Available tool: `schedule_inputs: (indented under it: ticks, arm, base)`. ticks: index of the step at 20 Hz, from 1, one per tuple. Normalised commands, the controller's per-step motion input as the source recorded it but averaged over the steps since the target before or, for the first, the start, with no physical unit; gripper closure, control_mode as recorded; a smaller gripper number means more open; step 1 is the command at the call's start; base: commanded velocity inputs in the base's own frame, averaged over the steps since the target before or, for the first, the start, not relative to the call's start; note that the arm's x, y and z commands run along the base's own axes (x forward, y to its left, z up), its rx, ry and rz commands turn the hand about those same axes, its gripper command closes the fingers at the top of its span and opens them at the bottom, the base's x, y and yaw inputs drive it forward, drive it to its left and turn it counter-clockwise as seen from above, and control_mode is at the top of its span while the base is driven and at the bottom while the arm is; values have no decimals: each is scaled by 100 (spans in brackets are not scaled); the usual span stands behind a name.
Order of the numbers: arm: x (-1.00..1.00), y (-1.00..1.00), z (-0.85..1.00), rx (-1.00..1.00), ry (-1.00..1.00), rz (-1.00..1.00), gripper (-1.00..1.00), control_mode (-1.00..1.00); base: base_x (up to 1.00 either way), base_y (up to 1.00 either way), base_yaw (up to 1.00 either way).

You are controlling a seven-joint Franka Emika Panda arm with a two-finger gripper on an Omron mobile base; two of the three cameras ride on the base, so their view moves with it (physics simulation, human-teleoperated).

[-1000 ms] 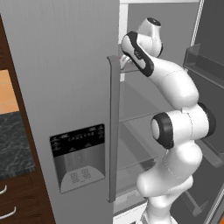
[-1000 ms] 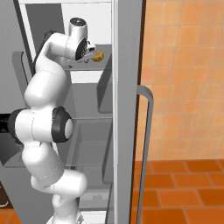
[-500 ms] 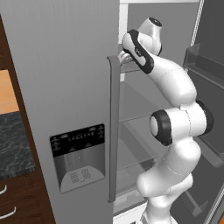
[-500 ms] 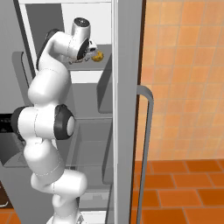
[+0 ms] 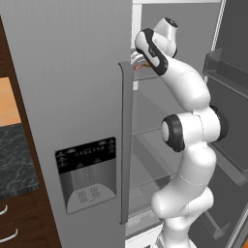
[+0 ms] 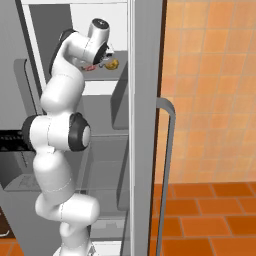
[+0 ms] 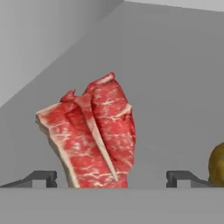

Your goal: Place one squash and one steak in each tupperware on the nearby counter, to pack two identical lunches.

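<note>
Where end effector point(image 7: 111, 177) gapes: marbled, fat-edged steak point(image 7: 94, 135) slab

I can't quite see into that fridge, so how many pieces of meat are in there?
1 steak is visible, lying on the upper fridge shelf between the open gripper fingertips, with a squash beside it. Others may be hidden.

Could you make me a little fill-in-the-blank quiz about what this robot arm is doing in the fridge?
1. The gripper is reaching into the open ____.
2. Between the two finger tips lies a slab of red ____.
3. In the hand view, the yellowish squash sits at the ____ edge of the picture.
4. The gripper's fingers are spread wide, so it is ____.

Missing words: fridge; steak; right; open
</note>
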Motion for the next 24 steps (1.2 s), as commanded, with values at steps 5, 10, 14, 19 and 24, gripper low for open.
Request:
schedule_inputs:
  ticks: [5, 10, 14, 19, 24]
  arm:
    - [-22, 12, -20, -1, 7, 0, 100, -100]
    - [-12, 0, -23, 0, 1, 0, 100, -100]
    - [-16, 0, 0, 0, -5, 0, 100, -100]
    - [-98, -8, 2, 0, -20, -3, 100, -100]
    - [-100, -42, 1, 0, -16, -11, 100, -100]
  base:
    - [0, 0, 0]
    - [0, 0, 0]
    - [0, 0, 0]
    - [0, 0, 0]
    - [0, 0, 0]
